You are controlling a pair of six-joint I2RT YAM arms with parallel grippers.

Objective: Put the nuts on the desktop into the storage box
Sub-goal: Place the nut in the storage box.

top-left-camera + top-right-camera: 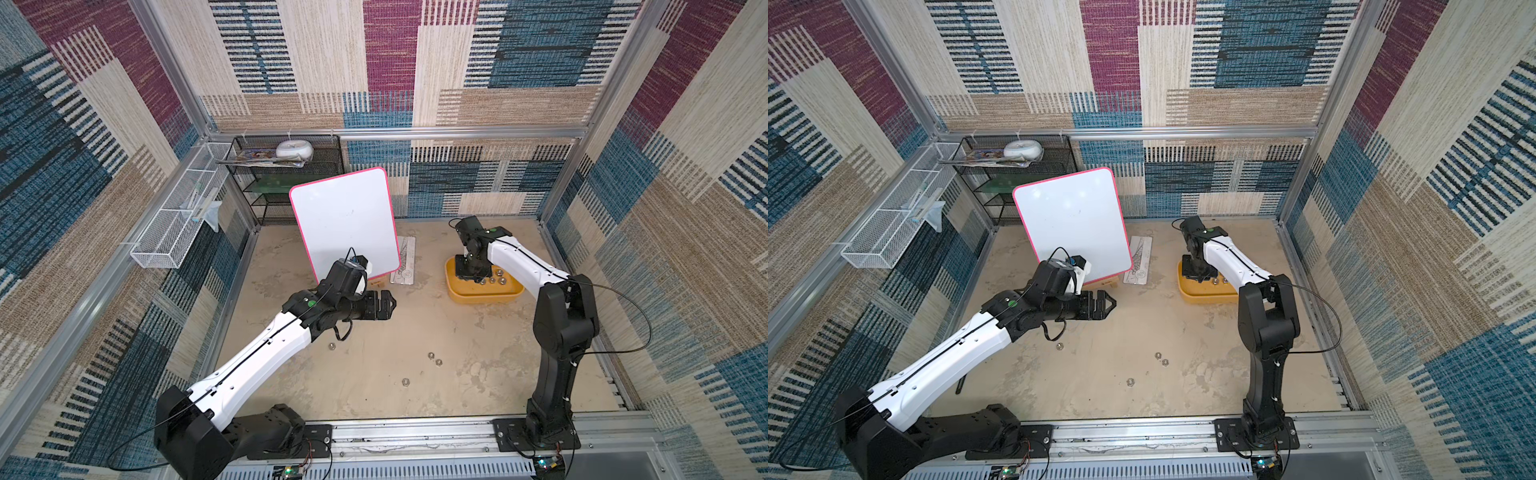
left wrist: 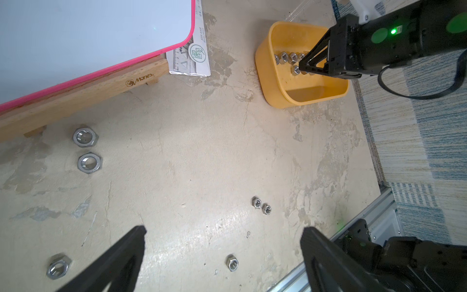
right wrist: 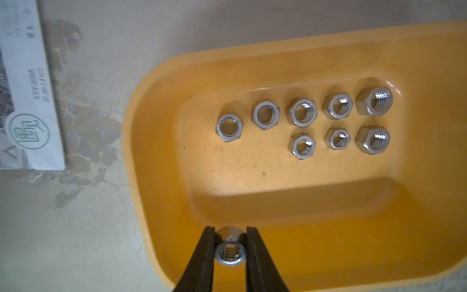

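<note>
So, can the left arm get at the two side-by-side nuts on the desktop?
Probably yes: the left arm hovers with jaws open above the desktop, the pair of nuts lies nearby, and nothing stands between.

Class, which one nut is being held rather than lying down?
The nut clamped in the right pincer; every other nut lies loose, in the storage box or on the desktop.

Storage box (image 3: pixel 156 141) = shallow yellow-orange plastic tray w/ rounded corners, sitting flat on the stained beige desktop (image 2: pixel 189 151). 8 shiny hex nuts (image 3: pixel 302 112) lie flat inside it in 2 rows, 5 + 3. A 9th nut (image 3: pixel 230 255) hangs over one box wall, pinched in the right gripper (image 3: pixel 230 228). 6 loose nuts (image 2: pixel 85 137) lie on the desktop outside the box, a close pair (image 2: pixel 261 206) nearest it, the rest further off.
</note>
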